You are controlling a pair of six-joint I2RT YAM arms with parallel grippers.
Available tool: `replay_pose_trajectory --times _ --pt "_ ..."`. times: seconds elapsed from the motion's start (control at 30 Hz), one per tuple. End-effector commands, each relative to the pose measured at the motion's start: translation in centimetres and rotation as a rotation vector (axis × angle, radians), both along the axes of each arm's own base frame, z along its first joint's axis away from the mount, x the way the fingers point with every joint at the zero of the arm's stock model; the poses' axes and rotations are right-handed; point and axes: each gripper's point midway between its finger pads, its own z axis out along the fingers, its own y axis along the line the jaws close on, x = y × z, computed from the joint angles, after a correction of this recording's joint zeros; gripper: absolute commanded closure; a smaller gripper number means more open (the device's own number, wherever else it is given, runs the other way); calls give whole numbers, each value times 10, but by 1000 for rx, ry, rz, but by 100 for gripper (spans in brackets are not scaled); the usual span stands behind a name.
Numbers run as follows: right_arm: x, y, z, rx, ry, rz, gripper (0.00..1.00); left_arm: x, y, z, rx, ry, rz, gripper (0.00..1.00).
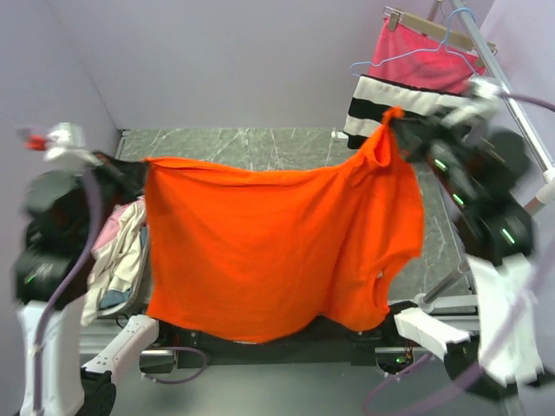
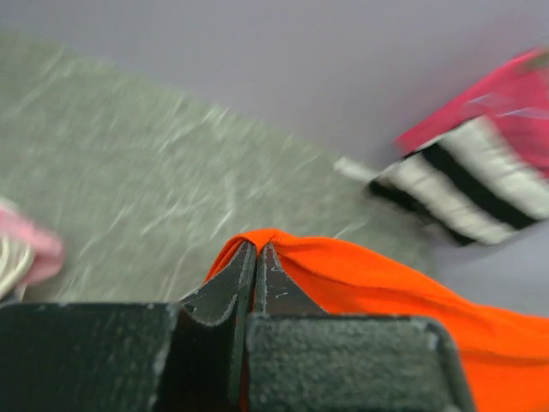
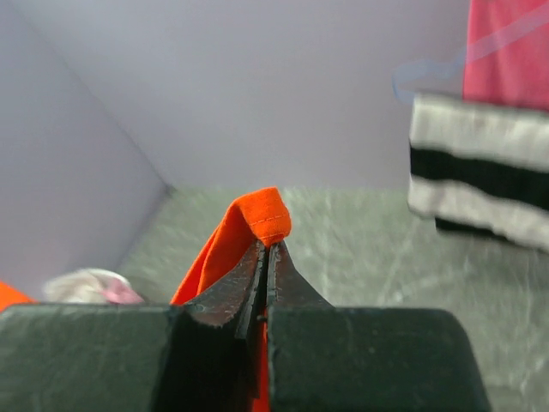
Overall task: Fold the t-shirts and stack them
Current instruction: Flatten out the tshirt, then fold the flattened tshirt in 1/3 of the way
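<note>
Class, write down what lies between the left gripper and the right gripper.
The orange t-shirt hangs spread between them, one edge pinched in the left gripper, another in the right gripper; the top external view shows it.

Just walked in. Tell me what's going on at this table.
The robot holds the orange t-shirt spread in the air above the table. The left gripper is shut on one end of its upper edge, the right gripper on the other. It is not folded yet. A heap of cream and pink shirts lies at the table's left side; a pink striped cloth hangs at the back right.
</note>
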Motion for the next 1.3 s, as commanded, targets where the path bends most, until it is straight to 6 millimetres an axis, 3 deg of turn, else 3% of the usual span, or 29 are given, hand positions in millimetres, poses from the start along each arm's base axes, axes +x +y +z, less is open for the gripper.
replay_pose_trajectory --times 0.0,0.03,0.07,0.1,0.13,0.17,0.2,0.3,0.33,0.37,0.4,0.43,0.47,0.5,0.53,0.57,0.6,0.63,0.67,0.7,0.77,0.83,1.03,1.1,1.17,1.2,1.27 --pt "112 15 -99 -61 258 -77 100 56 11 -40 -11 14 111 99" --pt "125 21 -114 -71 290 -66 100 72 13 -71 -6 83 137 99" --pt "137 24 -130 -81 330 -66 100 81 15 -84 3 105 158 99" --pt "156 30 -166 -106 415 -59 100 90 17 -96 2 126 176 99" --pt "167 34 -181 -107 433 -56 100 105 16 -120 5 164 187 99" --pt "176 36 -198 -115 464 -60 100 114 21 -128 10 172 225 99" --pt "191 38 -232 -136 531 -66 100 121 22 -140 6 189 239 99" --pt "218 43 -282 -176 633 -80 100 154 21 -183 5 243 264 99" --pt "227 45 -290 -174 635 -82 100 169 19 -208 24 302 268 99" --pt "237 47 -319 -189 693 -81 100 181 17 -215 17 305 269 99" --pt "249 49 -314 -189 678 -84 100 190 16 -224 15 318 271 99" --pt "256 50 -321 -194 692 -86 100 206 14 -246 35 362 272 99" --pt "266 52 -343 -205 732 -86 100 218 11 -249 30 350 264 99" --pt "278 55 -334 -200 703 -86 100 228 13 -255 37 356 283 99" --pt "285 56 -338 -201 707 -86 100 246 10 -271 59 387 275 99" --pt "294 57 -362 -217 747 -88 100 255 9 -277 69 399 275 99" --pt "308 60 -346 -208 709 -87 100 267 12 -304 102 457 294 99" --pt "313 60 -352 -213 723 -88 100 282 11 -295 110 438 296 99" --pt "321 60 -369 -224 746 -89 100 290 12 -301 121 450 304 99" --pt "332 63 -357 -216 710 -87 100 304 12 -311 136 469 311 99" --pt "342 58 -370 -224 725 -96 100 314 17 -319 160 477 336 99" --pt "351 56 -364 -219 695 -101 100 325 17 -327 171 479 335 99" --pt "353 52 -378 -240 717 -74 100 332 30 -349 182 514 373 99" --pt "345 48 -385 -257 737 -76 100 329 41 -353 188 535 411 99" --pt "340 45 -374 -259 713 -88 100 321 54 -356 178 552 456 99" --pt "334 40 -387 -276 739 -99 100 314 61 -357 180 557 486 99" --pt "331 31 -384 -293 732 -131 100 312 69 -356 170 543 501 99"
